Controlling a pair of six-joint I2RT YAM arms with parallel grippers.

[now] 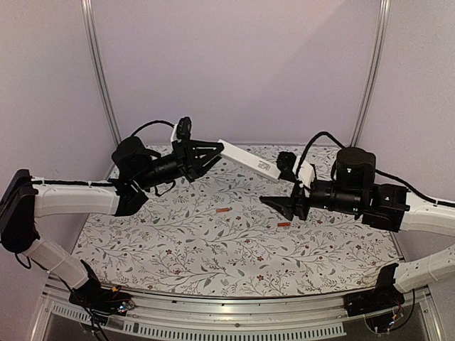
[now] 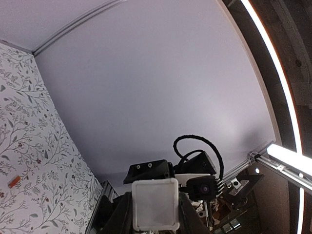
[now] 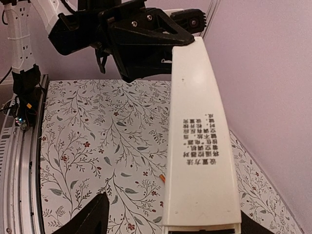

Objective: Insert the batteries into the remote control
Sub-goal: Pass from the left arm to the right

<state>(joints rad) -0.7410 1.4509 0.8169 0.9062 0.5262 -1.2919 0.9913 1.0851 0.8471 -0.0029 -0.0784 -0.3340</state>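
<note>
White remote control point(image 1: 247, 158) is up in the air over the floral table point(image 1: 178, 241). One end is pinched in your left gripper point(image 1: 212, 156), and the other end reaches across toward your right gripper point(image 1: 279, 207). Your left arm stretches in from the left side with its fingers pointing right. Your right arm comes in from the right with its fingers pointing left. Left jaws are clamped on the remote's end; the left wrist view shows the square white end face squeezed between both fingers. Right jaws are spread wide. In the right wrist view the remote's printed end sits between them with a clear gap to the left finger point(image 3: 90, 219); contact on the other side can't be told. Left battery point(image 1: 223, 210) and right battery point(image 1: 284, 224) lie loose on the table, well apart. The right one is near your right gripper's fingertips in the top view.
</note>
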